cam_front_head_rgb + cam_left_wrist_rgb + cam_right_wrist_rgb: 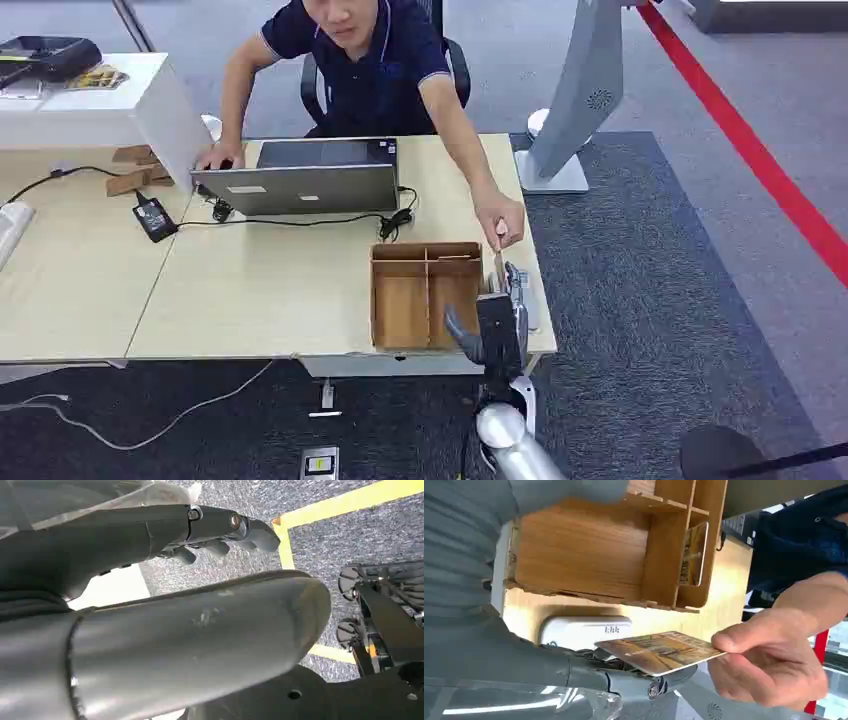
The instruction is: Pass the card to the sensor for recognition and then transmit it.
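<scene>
The robot's right hand (497, 322) reaches over the near right edge of the table (260, 290), its dark fingers (634, 680) still open under one end of the card (659, 651). A person's hand (769, 655) pinches the card's other end between thumb and fingers, and alone holds it, tilted on edge above the table. Just beside the robot's fingers, on the tabletop, lies the white sensor (584, 630); whether the card touches it is hard to tell from the wrist view.

The left hand (220, 532) hangs over grey carpet with a yellow floor line (300, 520), fingers stretched out and holding nothing.

Beyond the right hand stands a wooden tray (400, 310) with several compartments, near the table's front edge. A second card (694, 554) stands upright in one narrow slot of it, against the wall.

Farther back, a grey laptop (300, 185) sits open, facing away from the robot, a black cable (290, 222) running along the table in front of it. The person (370, 60), in a dark blue shirt, sits behind the table in a chair, one arm stretched to the card, the other hand beside the laptop. A white pedestal (580, 100) stands on the carpet to the right.
</scene>
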`<state>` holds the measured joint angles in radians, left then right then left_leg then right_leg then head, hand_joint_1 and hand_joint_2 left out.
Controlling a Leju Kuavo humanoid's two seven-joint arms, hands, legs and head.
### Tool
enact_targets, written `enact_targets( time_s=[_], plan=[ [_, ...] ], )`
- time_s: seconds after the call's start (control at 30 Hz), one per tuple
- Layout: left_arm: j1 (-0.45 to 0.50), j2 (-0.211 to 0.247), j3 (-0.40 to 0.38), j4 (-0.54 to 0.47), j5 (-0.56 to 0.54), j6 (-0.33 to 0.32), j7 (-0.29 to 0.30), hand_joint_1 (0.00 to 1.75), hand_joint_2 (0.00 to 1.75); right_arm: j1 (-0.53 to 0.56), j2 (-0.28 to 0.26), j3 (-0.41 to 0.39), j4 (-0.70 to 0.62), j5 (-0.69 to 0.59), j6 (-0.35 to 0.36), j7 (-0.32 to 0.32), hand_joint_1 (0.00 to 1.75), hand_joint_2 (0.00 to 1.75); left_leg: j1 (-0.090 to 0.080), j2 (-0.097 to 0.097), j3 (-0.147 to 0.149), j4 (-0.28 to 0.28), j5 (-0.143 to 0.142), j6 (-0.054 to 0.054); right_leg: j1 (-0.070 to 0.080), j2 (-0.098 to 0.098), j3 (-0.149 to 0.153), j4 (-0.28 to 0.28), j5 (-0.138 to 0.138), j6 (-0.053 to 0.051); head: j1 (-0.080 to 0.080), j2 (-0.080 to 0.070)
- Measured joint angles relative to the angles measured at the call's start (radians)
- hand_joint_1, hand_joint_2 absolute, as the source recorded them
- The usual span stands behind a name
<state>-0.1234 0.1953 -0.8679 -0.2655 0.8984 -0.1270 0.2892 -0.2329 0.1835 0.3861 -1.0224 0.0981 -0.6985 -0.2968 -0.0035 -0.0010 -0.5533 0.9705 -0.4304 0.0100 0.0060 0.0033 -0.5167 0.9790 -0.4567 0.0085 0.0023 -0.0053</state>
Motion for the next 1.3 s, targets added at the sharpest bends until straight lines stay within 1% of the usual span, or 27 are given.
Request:
enact_targets(
  time_s=[1.0, 1.3],
  plan=[
    [0.000, 0.000, -0.009, 0.000, 0.002, -0.002, -0.002, 0.00, 0.00, 0.000, -0.005, 0.005, 0.001, 0.008, 0.000, 0.001, 1.75, 1.75, 0.000, 0.000, 0.000, 0.000, 0.000, 0.000, 0.000, 0.000, 0.000, 0.000, 0.000, 0.000, 0.000, 0.000],
    [0.000, 0.000, -0.015, 0.000, 0.010, -0.001, -0.002, 0.00, 0.00, 0.004, -0.010, 0.002, 0.001, 0.047, 0.000, 0.005, 1.75, 1.75, 0.000, 0.000, 0.000, 0.000, 0.000, 0.000, 0.000, 0.000, 0.000, 0.000, 0.000, 0.000, 0.000, 0.000]
  ],
)
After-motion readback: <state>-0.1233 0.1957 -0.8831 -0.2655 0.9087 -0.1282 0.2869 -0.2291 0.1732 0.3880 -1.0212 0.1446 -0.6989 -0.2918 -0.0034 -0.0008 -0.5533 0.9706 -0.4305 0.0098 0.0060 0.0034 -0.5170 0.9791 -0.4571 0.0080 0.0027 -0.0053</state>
